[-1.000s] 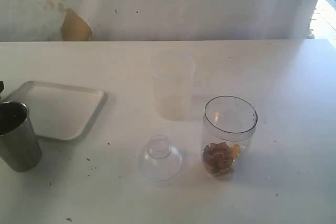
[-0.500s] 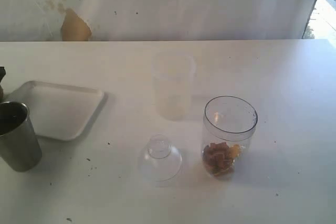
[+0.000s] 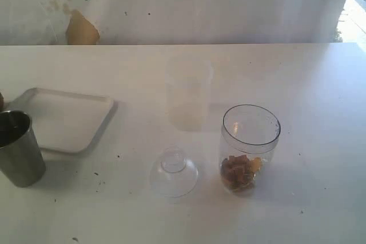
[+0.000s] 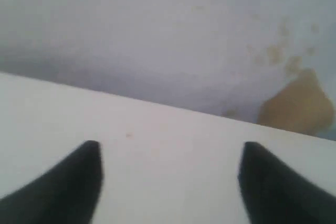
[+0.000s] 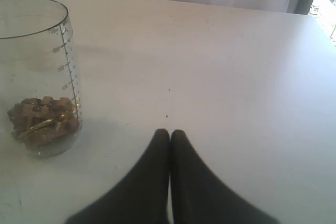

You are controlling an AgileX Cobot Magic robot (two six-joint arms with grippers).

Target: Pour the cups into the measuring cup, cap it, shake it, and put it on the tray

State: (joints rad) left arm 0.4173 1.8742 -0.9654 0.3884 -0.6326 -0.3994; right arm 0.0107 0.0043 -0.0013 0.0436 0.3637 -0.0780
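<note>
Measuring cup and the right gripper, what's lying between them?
Nothing. In the right wrist view, only bare white table separates the measuring cup from the right gripper.

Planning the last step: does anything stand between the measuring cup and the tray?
Nothing sits squarely on the line, but the gap looks tight. From the measuring cup to the tray, the path runs between the frosted cup, farther back, and the dome lid, nearer the camera.
</note>
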